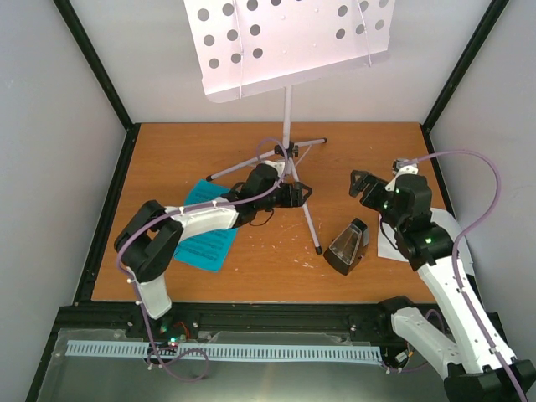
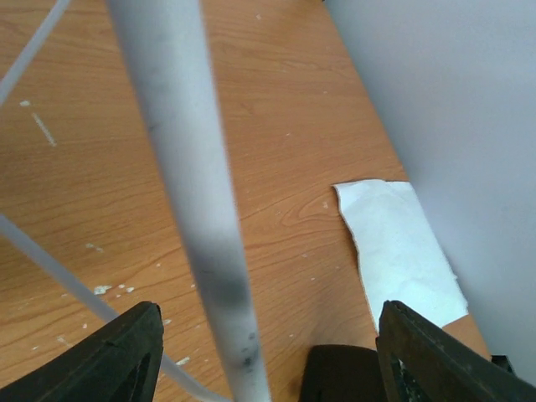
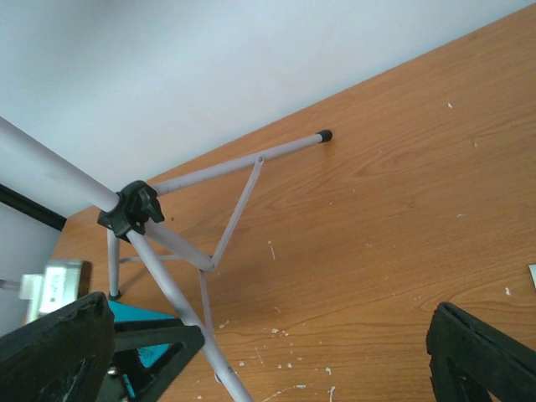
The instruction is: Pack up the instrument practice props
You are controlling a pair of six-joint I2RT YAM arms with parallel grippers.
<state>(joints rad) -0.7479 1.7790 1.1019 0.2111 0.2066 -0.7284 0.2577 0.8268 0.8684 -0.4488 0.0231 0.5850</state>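
The silver tripod music stand (image 1: 287, 117) stands at the back, its perforated tray (image 1: 285, 42) high up. My left gripper (image 1: 293, 194) is open, its jaws on either side of the stand's front leg (image 2: 201, 209) without touching it. The leg runs between the fingers (image 2: 100, 360) in the left wrist view. The black pyramid metronome (image 1: 347, 247) stands right of that leg. A blue sheet (image 1: 205, 226) lies under my left arm. A white sheet (image 2: 402, 251) lies by the right wall. My right gripper (image 1: 368, 186) is open and empty, right of the stand, facing its hub (image 3: 130, 209).
Grey walls with black frame posts close the wooden table (image 1: 251, 268) at the back and sides. The tripod's other legs (image 3: 243, 159) spread to the left and right. Small white flecks lie on the wood near the front leg.
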